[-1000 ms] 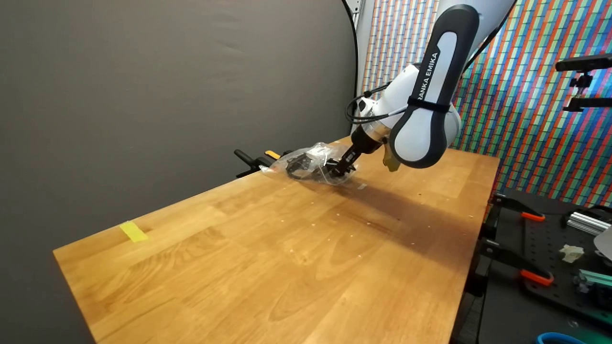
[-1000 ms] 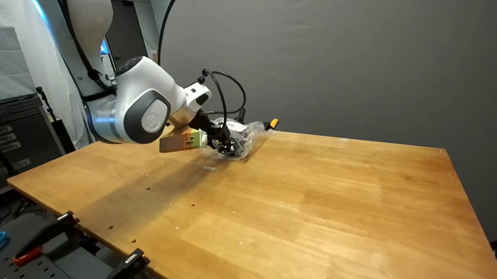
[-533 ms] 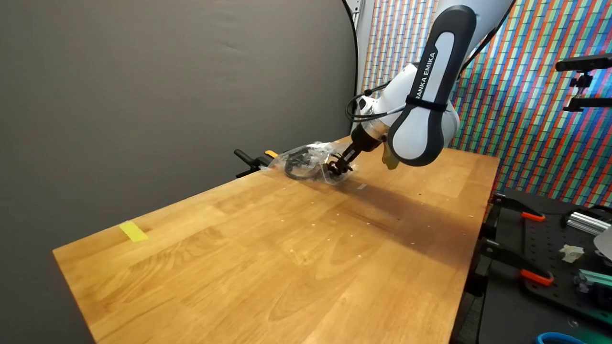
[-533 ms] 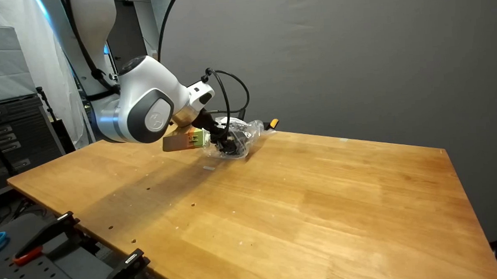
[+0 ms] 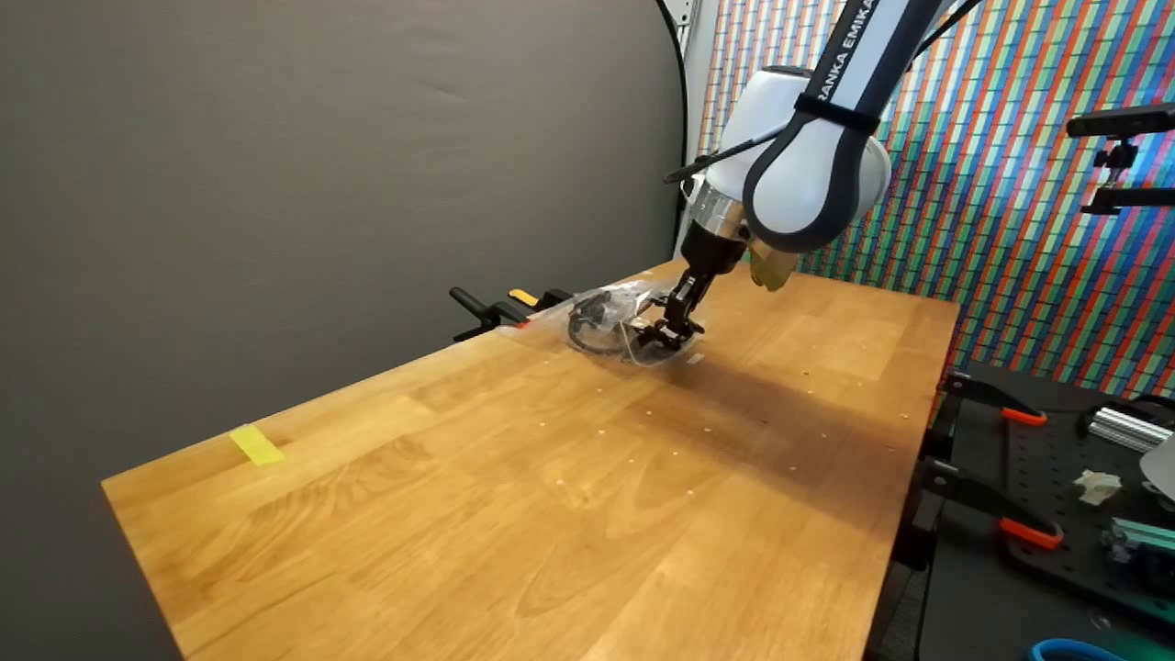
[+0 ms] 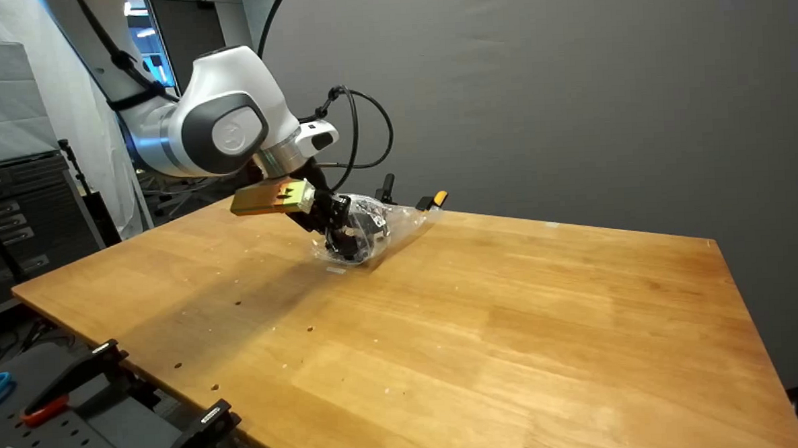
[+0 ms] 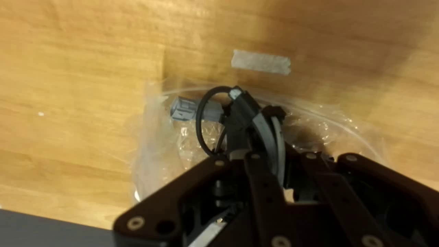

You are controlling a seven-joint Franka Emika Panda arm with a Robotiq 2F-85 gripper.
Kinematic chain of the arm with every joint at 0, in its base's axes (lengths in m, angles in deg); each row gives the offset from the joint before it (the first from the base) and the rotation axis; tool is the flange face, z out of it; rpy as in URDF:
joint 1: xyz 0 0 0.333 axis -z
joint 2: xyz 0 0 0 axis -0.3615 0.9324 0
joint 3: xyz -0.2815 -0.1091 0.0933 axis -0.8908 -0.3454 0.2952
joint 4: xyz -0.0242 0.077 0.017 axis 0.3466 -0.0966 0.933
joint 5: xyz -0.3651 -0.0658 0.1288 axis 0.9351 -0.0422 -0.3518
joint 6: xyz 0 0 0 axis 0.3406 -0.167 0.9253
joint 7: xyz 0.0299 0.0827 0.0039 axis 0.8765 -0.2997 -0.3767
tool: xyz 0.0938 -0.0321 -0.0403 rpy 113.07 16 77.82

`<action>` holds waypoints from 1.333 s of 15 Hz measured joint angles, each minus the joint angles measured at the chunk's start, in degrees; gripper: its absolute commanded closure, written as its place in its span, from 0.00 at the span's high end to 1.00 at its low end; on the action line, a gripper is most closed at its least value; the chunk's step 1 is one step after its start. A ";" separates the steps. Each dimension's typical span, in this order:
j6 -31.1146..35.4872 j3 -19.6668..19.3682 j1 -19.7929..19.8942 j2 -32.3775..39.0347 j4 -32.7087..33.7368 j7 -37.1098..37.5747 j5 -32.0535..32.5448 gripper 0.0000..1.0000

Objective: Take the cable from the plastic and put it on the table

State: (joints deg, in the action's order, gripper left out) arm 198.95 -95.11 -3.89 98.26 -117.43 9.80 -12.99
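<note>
In both exterior views the plastic [image 5: 624, 294] is a clear, crinkled bag lying near the far edge of the wooden table [image 5: 514, 514]. A black coil of the cable [image 5: 580, 323] shows through it. My gripper [image 5: 677, 335] points steeply down at the end of the bag closest to the arm. In the wrist view its jaws are together around part of the cable [image 7: 199, 125], with a thin black loop and a grey connector [image 7: 185, 109] sticking out beside the fingertips. The bag [image 7: 154, 154] spreads beneath and around the fingers; whether the tips are inside it I cannot tell.
Behind the bag, a black clamp with a yellow part [image 6: 440, 198] grips the far table edge. A strip of pale tape [image 7: 261, 62] is stuck on the table close to the bag, and yellow tape [image 5: 257, 444] lies farther off. Orange-tipped clamps [image 5: 1023, 418] stand by the opposite edge.
The jaws have shut on the cable. The arm has risen and the wrist tilted more upright, and the gripper has moved toward the robot's base, dragging cable and bag slightly along.
</note>
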 measured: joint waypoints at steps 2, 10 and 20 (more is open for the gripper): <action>-9.18 -3.85 -4.11 -3.03 -0.51 0.45 0.06 0.02; -45.10 7.24 7.23 -13.99 -0.07 11.73 11.98 0.02; -80.99 16.15 18.73 -21.09 8.86 11.99 -9.82 0.02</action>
State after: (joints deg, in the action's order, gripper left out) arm 117.96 -78.96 14.84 77.16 -108.57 21.79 -22.81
